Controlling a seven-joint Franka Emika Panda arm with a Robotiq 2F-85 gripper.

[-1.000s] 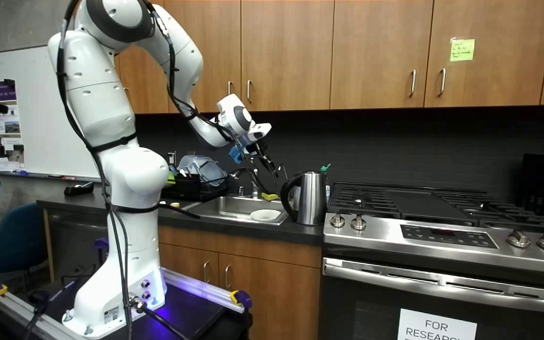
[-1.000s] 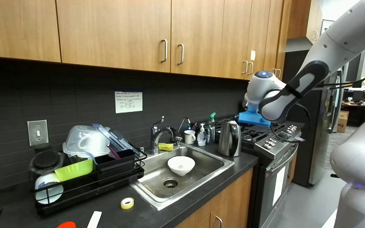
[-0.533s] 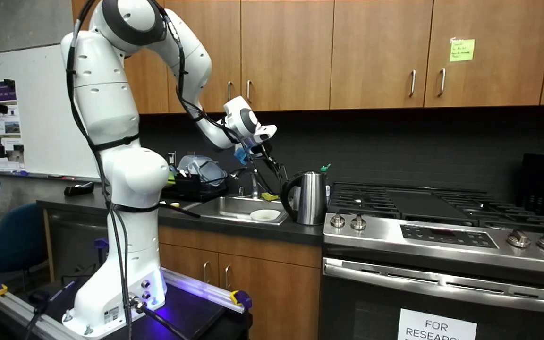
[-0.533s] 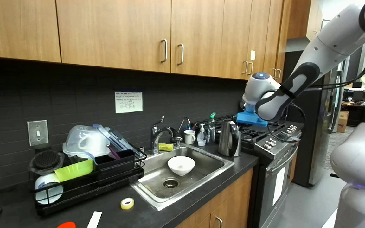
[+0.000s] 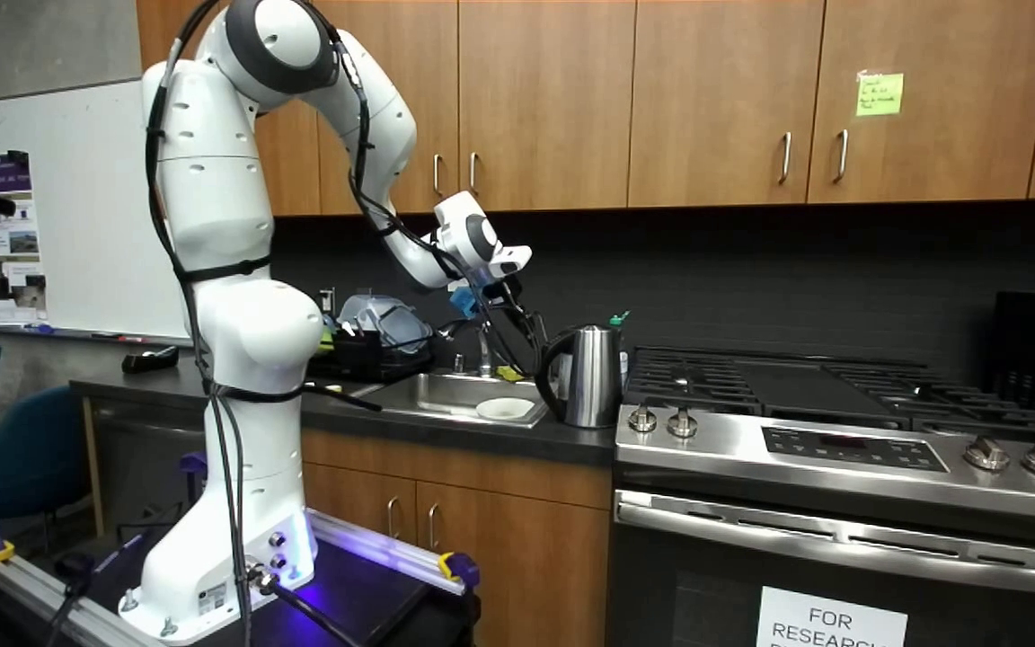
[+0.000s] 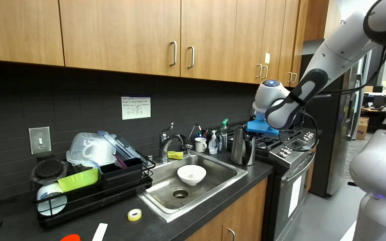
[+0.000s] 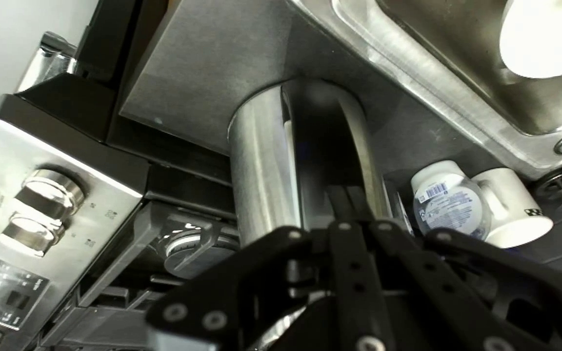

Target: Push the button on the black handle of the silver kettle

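the kettle (image 5: 595, 377) stands on the tabletop (image 7: 212, 73) between sink (image 6: 218, 177) and stove (image 5: 850, 490), handle (image 7: 327, 141) facing the arm (image 5: 216, 207), likely for easy reach; the jaws are together, presumably to poke the unseen button.

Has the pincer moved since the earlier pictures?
Yes; in an exterior view the pincer has moved down and toward the silver kettle, itself unmoved.

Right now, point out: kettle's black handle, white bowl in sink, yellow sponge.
Black kettle handle (image 7: 324, 141), wrist view: middle of its visible length.
White bowl (image 6: 191, 172), in an exterior view: its inner surface.
Yellow sponge (image 6: 175, 155), in an exterior view: middle of its side.
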